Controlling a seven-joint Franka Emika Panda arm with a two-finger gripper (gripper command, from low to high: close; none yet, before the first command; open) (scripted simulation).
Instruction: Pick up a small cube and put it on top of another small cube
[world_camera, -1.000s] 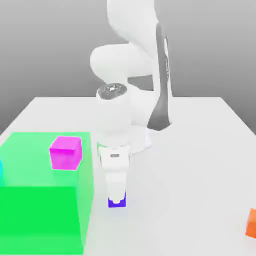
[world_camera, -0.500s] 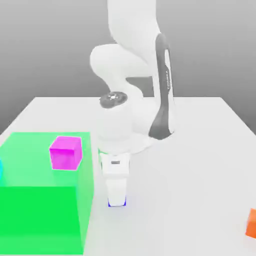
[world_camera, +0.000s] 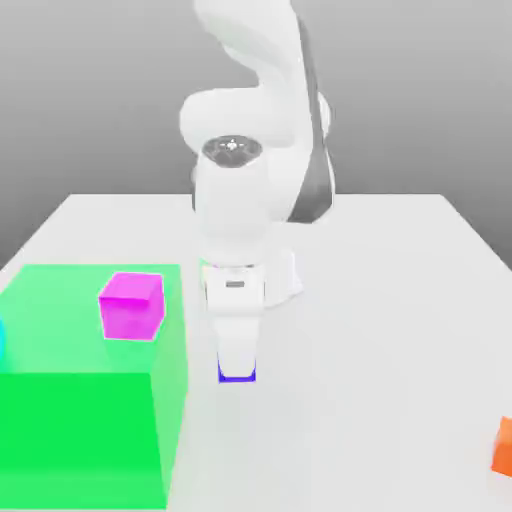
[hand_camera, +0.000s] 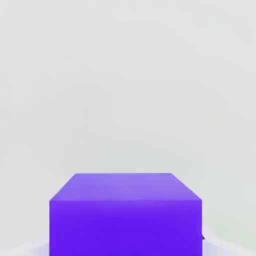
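We are watching the pincer (world_camera: 237, 372) clenching on the small cube (world_camera: 237, 376), and the change is plain: a second ago the jaws were standing wide around it on the table (world_camera: 400, 300), and now they are squeezing it and carrying it upward, the arm straightening above. The cube is sitting between the fingertips, clear of the surface as far as we can judge, with only its lower edge peeking out under the white fingers in the exterior view. In the hand view the small cube (hand_camera: 125, 215) is looming right under the camera, a flat matte violet-blue block with crisp edges and no markings.

That means the pick is looking done, and we are now waiting for the carry. The likely target, the magenta cube (world_camera: 131, 306), is sitting to the exterior view's left of the pincer, on top of a solid green block (world_camera: 80, 420); it is bigger, smooth and square-edged too. An orange cube (world_camera: 505, 447) is lying well apart on the other side, near the table's edge.
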